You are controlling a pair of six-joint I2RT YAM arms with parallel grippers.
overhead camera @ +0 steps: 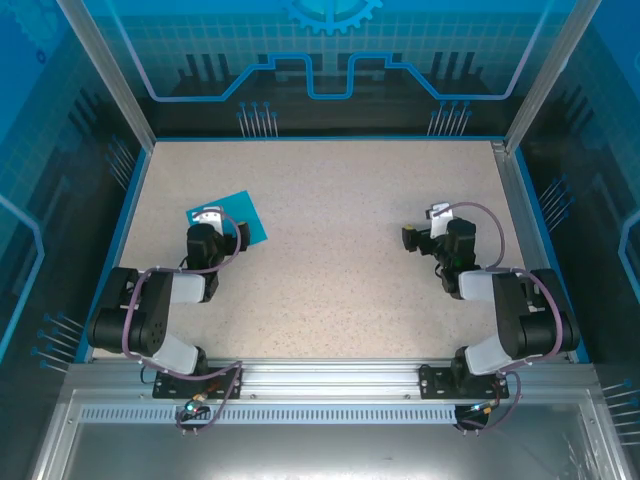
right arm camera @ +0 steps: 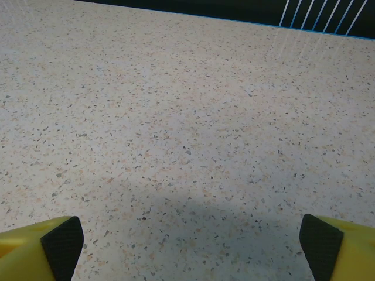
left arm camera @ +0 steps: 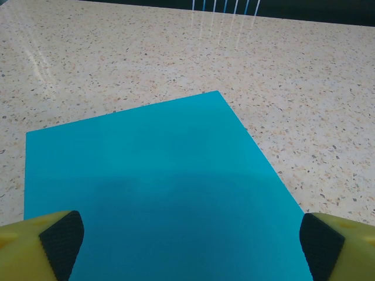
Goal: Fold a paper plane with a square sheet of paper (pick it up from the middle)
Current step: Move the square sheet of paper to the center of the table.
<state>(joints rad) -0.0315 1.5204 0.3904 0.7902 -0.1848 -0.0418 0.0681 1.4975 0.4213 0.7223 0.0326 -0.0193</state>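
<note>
**Item 1. Square sheet of paper (overhead camera: pixel 250 218).** One teal-blue sheet was recorded on the left half of the bench (overhead camera: pixel 330 290), lying flat and turned at an angle to the bench edges. In the left wrist view the square sheet of paper (left arm camera: pixel 158 181) was seen spread smooth on the speckled surface, with one far corner pointed away from the camera. Its near edge was cut off by the bottom of the frame.

**Item 2. Left end effector (overhead camera: pixel 211 214).** This was positioned over the near-left part of the sheet. In the left wrist view the left end effector (left arm camera: pixel 192 246) was seen with its jaws spread wide apart. The yellow fingers with black pads (left arm camera: pixel 61 240) were set at the two lower corners of the frame, with the sheet between them. Nothing was gripped. The pads were held above the paper, not touching it.

**Item 3. Right end effector (overhead camera: pixel 430 226).** This was positioned on the right half of the bench, well apart from the sheet. In the right wrist view the right end effector (right arm camera: pixel 192 246) was seen with its jaws spread wide over bare bench (right arm camera: pixel 176 117), and nothing was held.

**Item 4. Bench.** A pale speckled top was noted, bordered in blue.
</note>
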